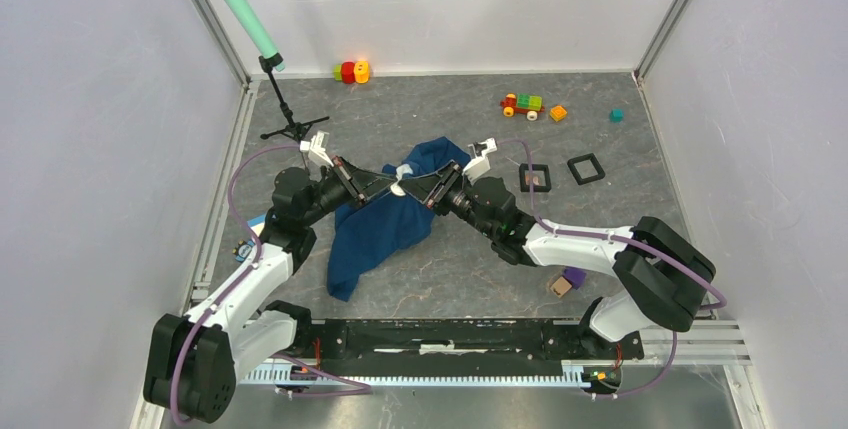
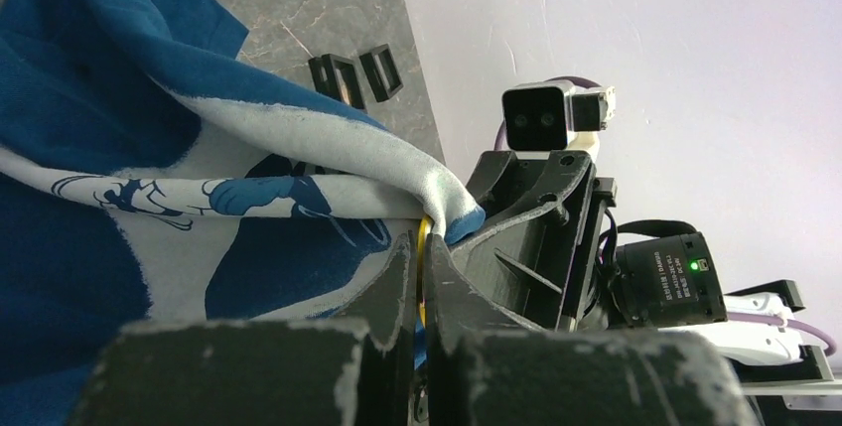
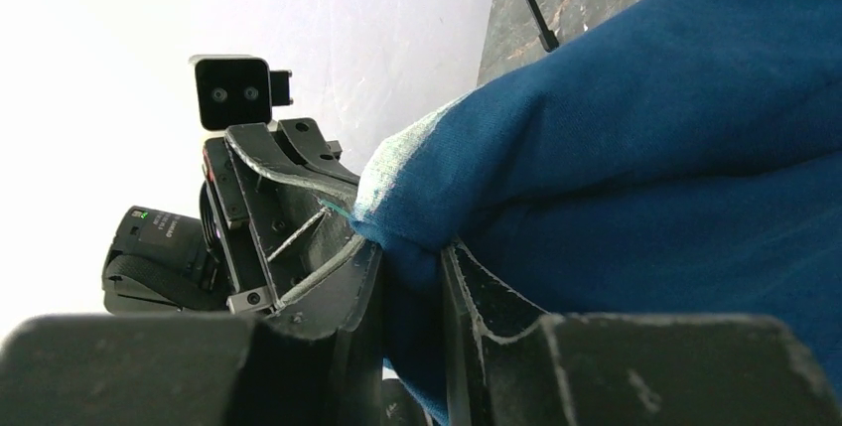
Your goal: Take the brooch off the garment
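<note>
**pinfan:** So where's everything at right now?

**yamwatcher:** The shirt (image 1: 385,234) is bunched up mid-surface (image 1: 450,119). One fold is lifted between the two arms and the rest trails toward the near edge. The left fingers (image 2: 397,287) are pressed together on a thin yellow strip (image 2: 424,252) just under the cloth edge (my guess is that's the brooch, can't swear to it). The right fingers (image 3: 359,287) have a fold of blue cloth filling the gap between them, so it looks like a pinch.

**pinfan:** What could go sideways?

**yamwatcher:** If the arms pull apart with the pin hooked in, the cloth could stretch or tear. The strip could also slide out of that skinny grip. And the right pinch sits near the fold's edge, so the shirt might slip free and just follow the left arm.

**pinfan:** Anything you can't see?

**yamwatcher:** The clasp, basically. No view shows how it's fastened, and from above the fingertips crowd together over a white bit of print.
</note>
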You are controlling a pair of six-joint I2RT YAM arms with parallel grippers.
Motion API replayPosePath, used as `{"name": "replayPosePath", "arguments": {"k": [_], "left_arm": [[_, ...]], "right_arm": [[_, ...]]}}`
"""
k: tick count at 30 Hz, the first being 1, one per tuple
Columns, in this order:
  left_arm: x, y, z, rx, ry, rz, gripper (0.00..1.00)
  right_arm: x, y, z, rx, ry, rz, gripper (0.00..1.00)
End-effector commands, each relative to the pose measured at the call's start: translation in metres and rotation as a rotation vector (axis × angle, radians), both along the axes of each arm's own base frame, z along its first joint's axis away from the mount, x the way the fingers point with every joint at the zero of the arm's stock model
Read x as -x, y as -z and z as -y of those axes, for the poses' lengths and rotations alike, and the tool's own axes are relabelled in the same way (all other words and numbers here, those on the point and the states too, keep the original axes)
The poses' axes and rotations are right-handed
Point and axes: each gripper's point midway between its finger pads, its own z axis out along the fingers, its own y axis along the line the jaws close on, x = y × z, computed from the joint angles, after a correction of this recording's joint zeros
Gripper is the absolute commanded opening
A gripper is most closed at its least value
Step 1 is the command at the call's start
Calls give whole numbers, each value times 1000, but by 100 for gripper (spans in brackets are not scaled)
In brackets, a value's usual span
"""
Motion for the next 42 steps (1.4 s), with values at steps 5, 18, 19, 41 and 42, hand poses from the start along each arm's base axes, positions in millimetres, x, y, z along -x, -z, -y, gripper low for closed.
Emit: {"name": "replayPosePath", "arguments": {"k": [5,18,19,41,42], "left_arm": [[-7,-43,3,9,2,155,2],[-19,-27,-7,-115,-60,167,2],[-19,-25,-8,-121,-62,168,2],[-32,8,-3,-211,-101,148,2],[-33,12,-3,-226,-109,147,2]], "right_arm": [[-1,37,0,217,-39,14,24],[8,42,20,249,-31,39,31],[8,41,21,245,-30,40,34],[22,23,-22,164,-263,193,24],[22,22,-23,159,-269,200,15]]}}
